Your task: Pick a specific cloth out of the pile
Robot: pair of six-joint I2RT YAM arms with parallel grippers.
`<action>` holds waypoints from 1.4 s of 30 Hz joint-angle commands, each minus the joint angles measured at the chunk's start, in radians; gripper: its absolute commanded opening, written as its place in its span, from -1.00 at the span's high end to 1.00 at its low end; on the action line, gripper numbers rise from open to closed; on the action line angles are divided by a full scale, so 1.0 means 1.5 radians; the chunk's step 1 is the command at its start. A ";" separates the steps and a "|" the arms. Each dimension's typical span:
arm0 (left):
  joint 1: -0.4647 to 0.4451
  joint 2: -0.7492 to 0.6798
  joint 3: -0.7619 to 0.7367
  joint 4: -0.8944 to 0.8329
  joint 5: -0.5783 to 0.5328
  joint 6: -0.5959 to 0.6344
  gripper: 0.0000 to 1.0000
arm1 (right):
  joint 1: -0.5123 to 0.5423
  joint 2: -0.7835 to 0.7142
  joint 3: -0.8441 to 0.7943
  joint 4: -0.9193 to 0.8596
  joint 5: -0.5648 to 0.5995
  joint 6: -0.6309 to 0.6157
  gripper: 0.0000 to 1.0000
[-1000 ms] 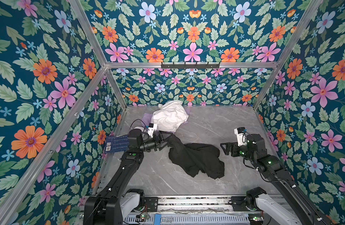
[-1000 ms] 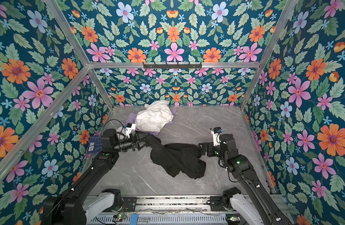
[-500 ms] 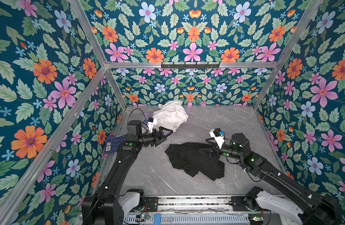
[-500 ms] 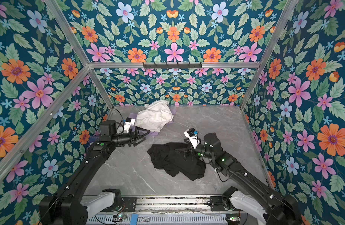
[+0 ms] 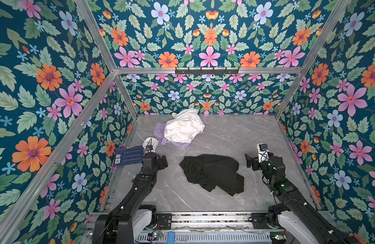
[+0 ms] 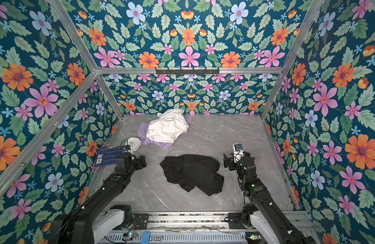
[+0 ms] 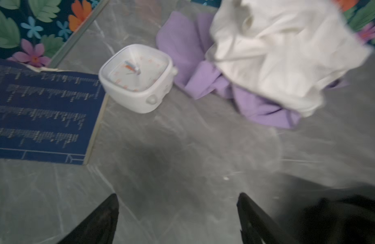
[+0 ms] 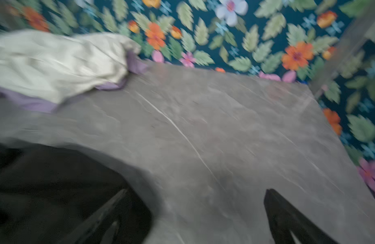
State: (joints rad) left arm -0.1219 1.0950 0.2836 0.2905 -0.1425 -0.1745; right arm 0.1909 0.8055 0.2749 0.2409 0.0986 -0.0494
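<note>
Both Sides Open, Nothing Held

Only the left wrist view shows the dial of a white square clock point(image 7: 138, 78) beside a dark blue card point(image 7: 40, 114). Grey marble tabletop point(image 5: 235, 135), floral walls point(image 5: 55, 84). The crumpled black fabric cloth point(image 5: 212, 174) lies between the left gripper point(image 7: 176, 196) and right gripper point(image 8: 196, 190), fingers spread, apart from the white-and-lavender pile point(image 5: 182, 128).

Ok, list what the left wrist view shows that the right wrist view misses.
Only left wrist: the white clock, the dark blue printed sheet beside it, and the left gripper, jaws apart and empty. Only right wrist: the right gripper, also open and empty. Both: the white garment lying over the lavender garment, an edge of the black cloth, the grey marble table.
</note>
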 commanded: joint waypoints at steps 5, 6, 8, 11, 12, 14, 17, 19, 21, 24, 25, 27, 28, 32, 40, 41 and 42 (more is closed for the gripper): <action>0.008 0.217 -0.003 0.502 -0.015 0.140 -0.54 | -0.027 0.205 -0.060 0.353 0.099 -0.019 -0.99; 0.004 0.232 0.003 0.513 -0.004 0.171 -0.52 | -0.030 0.220 -0.060 0.372 0.095 -0.018 -0.99; 0.010 0.278 0.002 0.567 -0.017 0.165 -0.47 | -0.053 0.263 -0.058 0.440 0.093 -0.006 -0.99; 0.053 0.350 -0.004 0.662 -0.014 0.118 -0.48 | -0.098 0.320 -0.038 0.463 0.023 0.042 -0.99; 0.056 0.348 0.000 0.648 -0.008 0.112 -0.59 | -0.104 0.360 -0.033 0.483 0.039 0.056 -0.99; 0.059 0.345 0.001 0.629 -0.009 0.108 -1.00 | -0.111 0.438 -0.026 0.562 0.043 0.061 -0.99; 0.058 0.348 -0.004 0.654 -0.015 0.114 -1.00 | -0.122 0.417 0.003 0.461 0.030 0.078 -0.99; 0.057 0.347 -0.007 0.659 -0.015 0.115 -1.00 | -0.127 0.433 0.004 0.485 0.047 0.085 -0.99; 0.056 0.349 -0.004 0.655 0.006 0.125 -1.00 | -0.127 0.427 0.016 0.452 0.049 0.090 -0.99; 0.072 0.349 0.012 0.626 0.045 0.114 -1.00 | -0.127 0.418 0.021 0.426 0.046 0.093 -0.99; 0.074 0.350 0.013 0.623 0.049 0.113 -1.00 | -0.127 0.428 0.017 0.452 0.049 0.088 -0.99; 0.076 0.350 0.014 0.622 0.052 0.111 -1.00 | -0.127 0.424 0.019 0.441 0.048 0.089 -0.99; 0.077 0.350 0.015 0.619 0.053 0.111 -1.00 | -0.127 0.420 0.020 0.429 0.046 0.092 -0.99; 0.078 0.351 0.016 0.618 0.056 0.110 -1.00 | -0.127 0.423 0.018 0.439 0.047 0.090 -0.99; 0.079 0.351 0.015 0.619 0.056 0.110 -1.00 | -0.127 0.423 0.018 0.440 0.048 0.090 -0.99; 0.079 0.350 0.014 0.620 0.056 0.110 -1.00 | -0.127 0.424 0.019 0.440 0.048 0.090 -0.99; 0.079 0.350 0.014 0.623 0.056 0.110 -1.00 | -0.127 0.423 0.019 0.440 0.048 0.090 -0.99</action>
State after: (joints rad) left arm -0.0040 1.6218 0.3050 1.2076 -0.0612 -0.0017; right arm -0.0010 1.4441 0.2985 0.8860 0.1608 0.0757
